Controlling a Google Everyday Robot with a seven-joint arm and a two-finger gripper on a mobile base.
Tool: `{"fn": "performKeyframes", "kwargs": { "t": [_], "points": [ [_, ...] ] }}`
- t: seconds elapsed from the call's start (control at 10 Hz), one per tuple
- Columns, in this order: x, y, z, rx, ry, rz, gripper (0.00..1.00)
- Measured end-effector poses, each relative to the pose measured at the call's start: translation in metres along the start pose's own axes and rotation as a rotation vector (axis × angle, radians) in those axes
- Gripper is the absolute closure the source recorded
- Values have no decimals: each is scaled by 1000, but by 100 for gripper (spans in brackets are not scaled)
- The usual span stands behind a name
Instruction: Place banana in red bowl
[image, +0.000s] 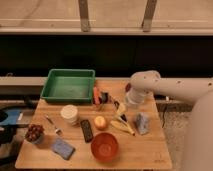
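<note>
The banana lies pale yellow and slightly curved on the wooden table, right of centre. The red bowl stands empty near the front edge, to the front left of the banana. My gripper hangs from the white arm, which reaches in from the right. The gripper is just behind and above the banana's far end; I cannot tell if they touch.
A round orange fruit and a dark bar lie left of the banana. A grey-blue object lies to its right. Further left are a green tray, white cup, blue sponge and a small bowl of dark fruit. A maroon bowl shows behind the arm.
</note>
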Motion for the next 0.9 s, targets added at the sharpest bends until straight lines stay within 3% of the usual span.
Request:
{"fn": "performKeyframes", "kwargs": {
  "t": [0.2, 0.5, 0.7, 0.9],
  "points": [
    [4, 12, 10, 5, 29, -15, 32],
    [19, 8, 17, 5, 57, 0, 32],
    [29, 2, 25, -6, 73, 25, 32],
    [37, 0, 40, -39, 95, 49, 32]
  ]
}}
